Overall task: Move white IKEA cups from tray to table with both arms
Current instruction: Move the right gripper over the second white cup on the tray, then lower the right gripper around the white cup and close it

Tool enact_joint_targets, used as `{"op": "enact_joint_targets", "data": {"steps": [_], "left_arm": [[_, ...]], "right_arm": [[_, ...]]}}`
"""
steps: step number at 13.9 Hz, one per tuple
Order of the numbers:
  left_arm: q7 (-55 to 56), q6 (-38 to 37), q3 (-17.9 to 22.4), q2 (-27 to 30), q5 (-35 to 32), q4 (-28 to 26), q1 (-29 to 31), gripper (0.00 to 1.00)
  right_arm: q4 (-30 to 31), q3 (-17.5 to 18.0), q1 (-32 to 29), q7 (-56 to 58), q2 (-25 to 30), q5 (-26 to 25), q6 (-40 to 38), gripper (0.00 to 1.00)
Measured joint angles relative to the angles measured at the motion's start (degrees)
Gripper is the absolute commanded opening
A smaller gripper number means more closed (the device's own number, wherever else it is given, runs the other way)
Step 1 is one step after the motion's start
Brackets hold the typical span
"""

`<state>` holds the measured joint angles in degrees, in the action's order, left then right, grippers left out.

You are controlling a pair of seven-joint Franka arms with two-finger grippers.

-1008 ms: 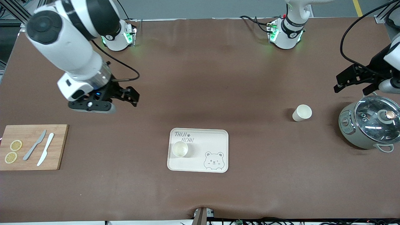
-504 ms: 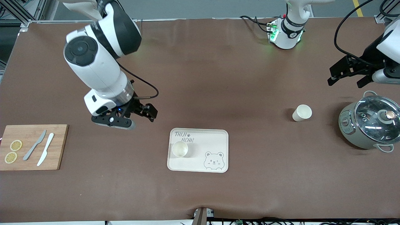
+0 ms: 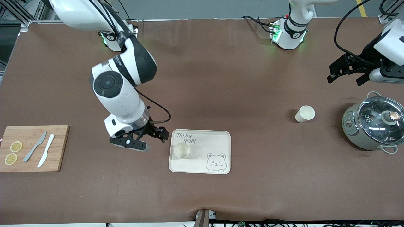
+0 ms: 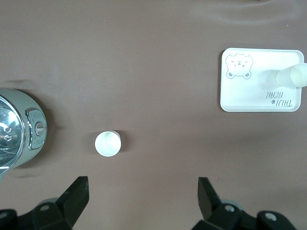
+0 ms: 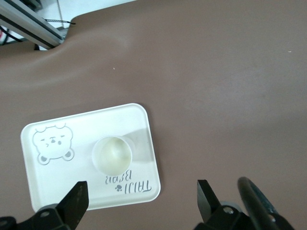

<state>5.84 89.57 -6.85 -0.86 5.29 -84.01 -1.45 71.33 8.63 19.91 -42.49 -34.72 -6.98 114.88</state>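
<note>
Your right gripper (image 3: 157, 134) has swung down beside the tray (image 3: 217, 138), jaws wide and empty, cup (image 3: 181, 150) just ahead; left gripper (image 3: 345, 71) waits open, empty.

Two white arms, glossy and rounded, with dark joint bands and a round black cap on the right arm (image 3: 109, 83); green lights glowing at both white bases along the table's top edge. Black cables looping from the right arm's wrist and over the left arm (image 3: 389, 44). Black two-finger hardware at each end, the right gripper (image 3: 156, 134) and left gripper (image 3: 345, 71) angular, spread wide, with small screws near the finger mounts.
</note>
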Motion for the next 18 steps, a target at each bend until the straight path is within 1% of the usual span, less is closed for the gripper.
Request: {"op": "enact_joint_targets", "data": {"steps": [3, 6, 10, 12, 15, 18], "left_arm": [[0.00, 0.97, -0.01, 0.75, 0.01, -1.81, 0.00, 1.00], [0.00, 1.24, -0.01, 0.85, 0.01, -2.12, 0.00, 1.00], [0.00, 1.26, -0.03, 0.88, 0.01, -2.17, -0.16, 1.00], [0.00, 1.26, -0.04, 0.87, 0.01, -2.25, -0.32, 1.00], [0.00, 1.27, -0.05, 0.88, 0.01, -2.29, -0.39, 1.00], [0.01, 1.42, -0.04, 0.88, 0.01, -2.29, -0.34, 1.00]], "right_arm": [[-1.04, -0.03, 0.27, 0.69, -4.04, -2.37, 0.72, 1.00], [-2.59, -0.02, 0.99, 4.37, -7.31, -2.51, 0.82, 1.00], [-5.26, 0.03, 1.10, 7.01, -10.13, -2.51, 1.02, 1.00], [-6.36, 0.04, 1.13, 7.17, -11.80, -2.51, 2.83, 1.00], [-6.80, 0.05, 1.15, 7.44, -13.98, -2.51, 5.36, 1.00], [-7.11, 0.06, 1.22, 9.65, -15.04, -2.51, 5.55, 1.00]]}}
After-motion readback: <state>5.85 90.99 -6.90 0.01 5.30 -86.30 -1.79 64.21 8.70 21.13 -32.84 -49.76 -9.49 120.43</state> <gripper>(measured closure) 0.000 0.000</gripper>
